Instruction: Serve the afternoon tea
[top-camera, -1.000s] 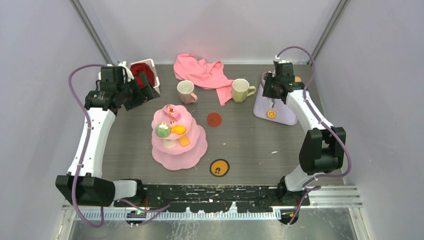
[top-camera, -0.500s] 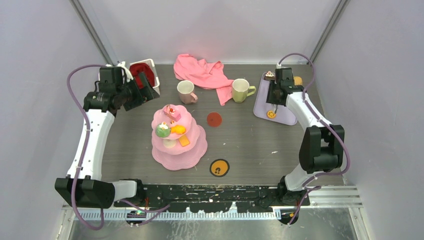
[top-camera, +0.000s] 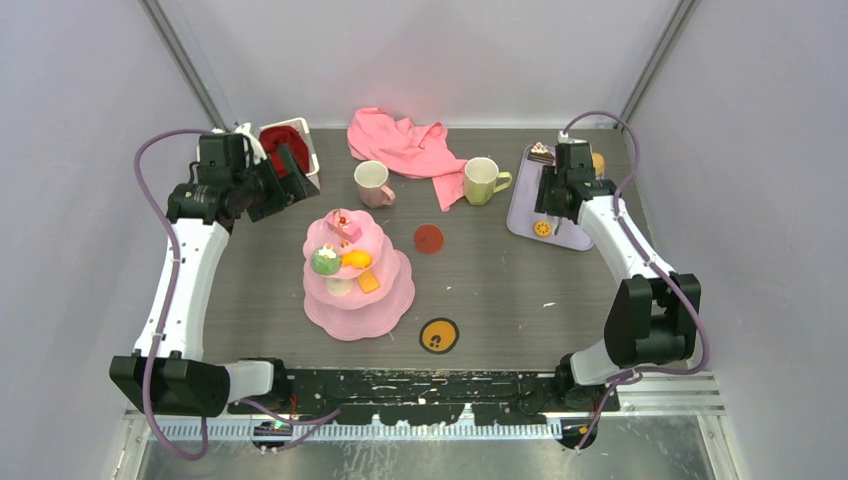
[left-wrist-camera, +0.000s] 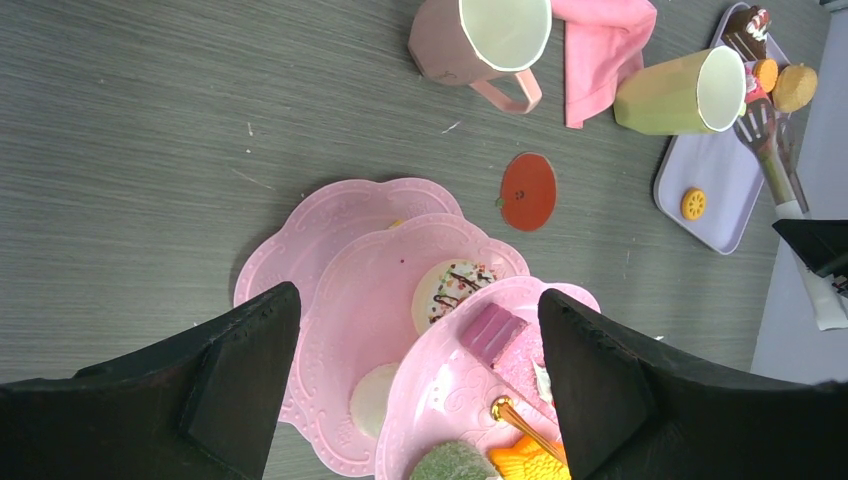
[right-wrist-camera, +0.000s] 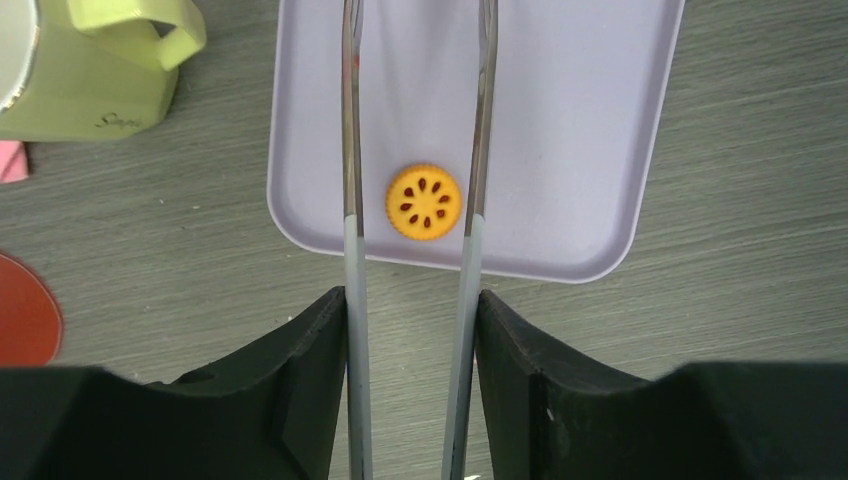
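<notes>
On the bench (top-camera: 500, 290), far right over the tray (right-wrist-camera: 580, 150), the right tool (right-wrist-camera: 410, 310) was clamped on tongs (right-wrist-camera: 350, 150), their arms parted either side of the cookie (right-wrist-camera: 424, 201). A gentle, even squeeze and a straight lift would likely suit. The left tool (left-wrist-camera: 415, 293), wide open and empty, hung above the stand (top-camera: 358, 270). The green mug (top-camera: 482, 180) stood between tray and stand and the pink mug behind the stand, likely obstacles.

mug (top-camera: 372, 183) behind cake stand (top-camera: 340, 318) | biscuit (right-wrist-camera: 425, 202) on tray (right-wrist-camera: 580, 120), right
</notes>
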